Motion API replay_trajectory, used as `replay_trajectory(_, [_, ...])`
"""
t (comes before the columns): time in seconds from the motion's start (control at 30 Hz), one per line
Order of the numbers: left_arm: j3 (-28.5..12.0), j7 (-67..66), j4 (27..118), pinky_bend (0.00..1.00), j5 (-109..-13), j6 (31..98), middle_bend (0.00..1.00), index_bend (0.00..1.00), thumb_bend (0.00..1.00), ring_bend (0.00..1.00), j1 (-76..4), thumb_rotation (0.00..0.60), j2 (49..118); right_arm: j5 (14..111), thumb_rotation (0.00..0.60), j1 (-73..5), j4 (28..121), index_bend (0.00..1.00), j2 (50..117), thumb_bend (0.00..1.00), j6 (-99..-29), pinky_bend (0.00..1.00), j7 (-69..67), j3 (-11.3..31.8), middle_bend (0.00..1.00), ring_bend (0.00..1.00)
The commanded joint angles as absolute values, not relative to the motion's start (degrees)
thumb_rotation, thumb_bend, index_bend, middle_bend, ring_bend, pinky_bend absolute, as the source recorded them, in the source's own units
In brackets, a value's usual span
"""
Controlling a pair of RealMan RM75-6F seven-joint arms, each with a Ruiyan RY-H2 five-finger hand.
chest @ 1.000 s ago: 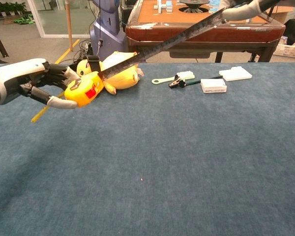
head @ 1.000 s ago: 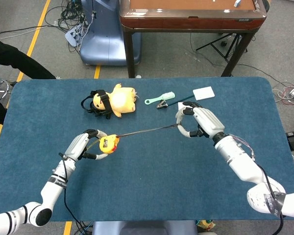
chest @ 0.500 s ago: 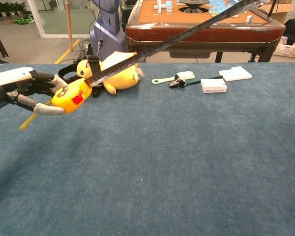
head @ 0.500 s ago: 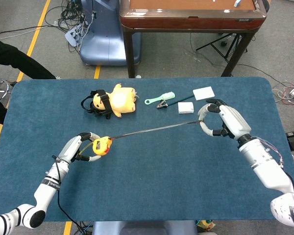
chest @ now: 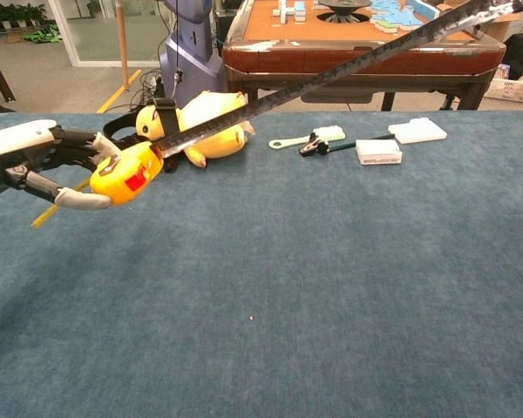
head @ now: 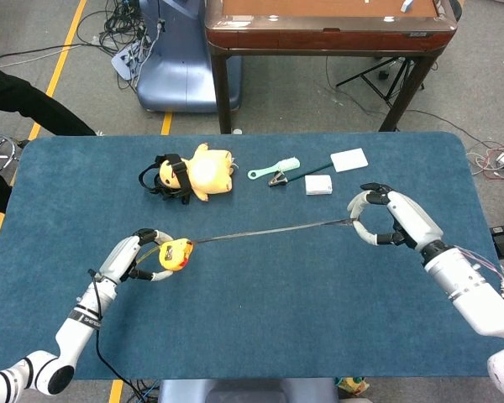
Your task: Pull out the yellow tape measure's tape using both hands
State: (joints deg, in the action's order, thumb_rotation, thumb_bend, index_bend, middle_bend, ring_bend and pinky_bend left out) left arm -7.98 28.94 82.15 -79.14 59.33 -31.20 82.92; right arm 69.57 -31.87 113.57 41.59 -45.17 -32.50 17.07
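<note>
I am holding the yellow tape measure (head: 175,253) in my left hand (head: 128,257), fingers curling around its rounded plastic case just above the blue table (head: 260,336), toward my left side of it. My right hand (head: 392,220) is pinching the free end of the tape (head: 269,230) between thumb and fingertip, well apart from the case, over the right part of the table. The tape is stretching between them as a thin, dark, stiff-looking strip, running nearly straight and rising slightly toward the right hand; in the chest view it is crossing the scene as a long diagonal band. I judge the pull as largely done: a long run of tape is already out, and what is left is at most a little more widening of the gap or simply holding it taut. The case is showing a smooth glossy shell with a red patch (chest: 134,181) on its face. The table covering is looking like a short-napped felt or carpet. Behind the tape a soft yellow plush toy (head: 200,172) is lying, alongside a pale green brush (head: 275,169) and one small white box and a dark-handled tool with a flat white head.
</note>
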Motion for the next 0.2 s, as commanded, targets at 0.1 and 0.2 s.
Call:
replay_trajectory(0.1, [-7.77, 28.57, 82.28, 0.10, -79.69, 59.45, 0.47, 0.50, 0.15, 0.31, -31.38, 0.600, 82.94, 70.14, 0.600, -31.87, 113.39, 0.70, 41.63, 0.58, -44.84, 0.06, -32.90, 16.95, 0.38, 0.13])
replay_trajectory(0.2, [-7.76, 28.40, 82.31, 0.10, -79.82, 59.46, 0.47, 0.50, 0.15, 0.31, -31.51, 0.600, 82.99, 70.25, 0.600, -31.94, 113.25, 0.70, 41.66, 0.58, -44.77, 0.06, -32.90, 16.93, 0.38, 0.13])
